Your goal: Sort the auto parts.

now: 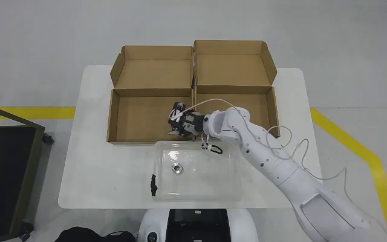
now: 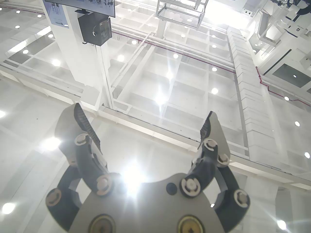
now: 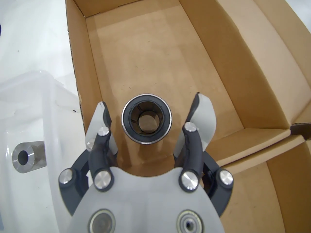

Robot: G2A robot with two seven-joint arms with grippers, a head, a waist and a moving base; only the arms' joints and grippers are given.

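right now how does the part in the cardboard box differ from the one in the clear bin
The ring part is wide, black-lined, with a big bore; the cylinder is bare metal, thick-walled, with a small hole. The ring part is in the cardboard box, inside the open right claw; the cylinder is in the clear bin. Both are round and hollow.

Spread right jaws flank bearing [image 3: 146,122], not touching, in cardboard box [image 3: 145,49]; metal sleeve [image 3: 29,156] in clear bin [image 3: 29,98].
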